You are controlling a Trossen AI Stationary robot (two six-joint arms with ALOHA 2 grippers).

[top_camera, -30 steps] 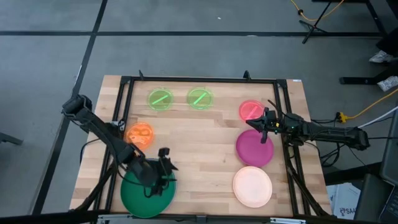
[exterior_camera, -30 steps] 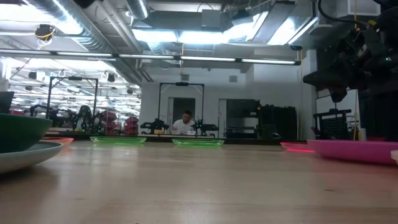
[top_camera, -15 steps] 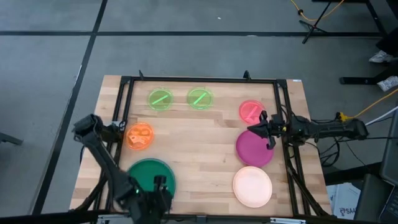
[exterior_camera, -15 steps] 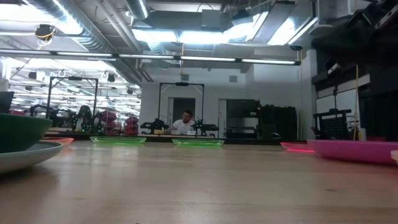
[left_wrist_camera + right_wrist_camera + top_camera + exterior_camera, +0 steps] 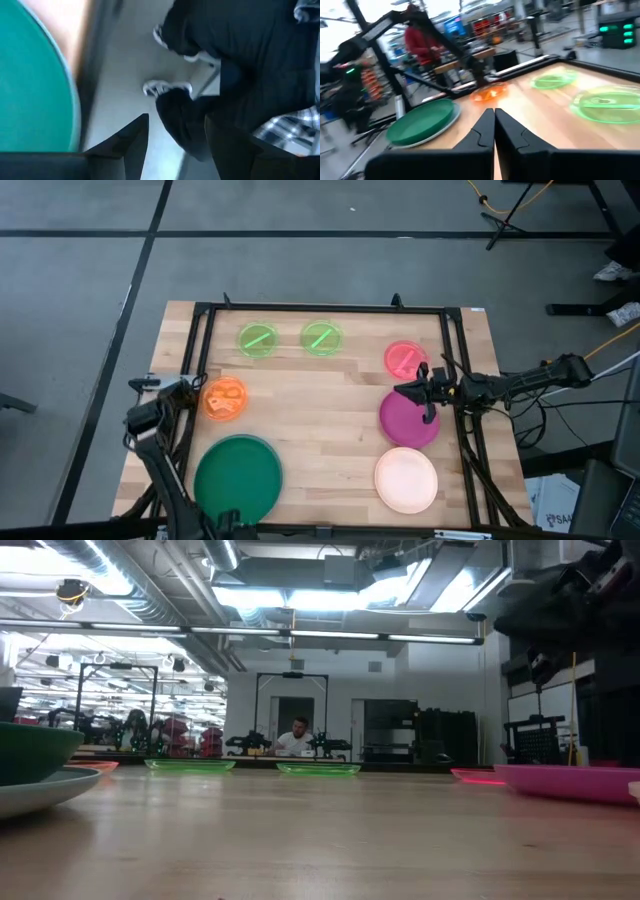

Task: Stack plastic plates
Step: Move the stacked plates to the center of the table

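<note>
Currently, dark green plate [image 5: 238, 479] on light blue plate [image 5: 40, 788], left claw [image 5: 176, 131] parted, empty, off table [image 5: 320, 412] edge, right claw [image 5: 402, 391] closed, empty, above magenta plate [image 5: 409, 419].

Even, bright overhead light on the wooden table [image 5: 320, 415], shadows soft and short. Low view: ceiling light strips [image 5: 300, 595] blown out above the table, near tabletop out of focus, dark green plate [image 5: 35, 752] at the table's edge blurred. Left wrist view heavily motion-smeared, dim. Right wrist view soft all over, room beyond the table washed out and bright, neon green plates [image 5: 600, 102] glowing
</note>
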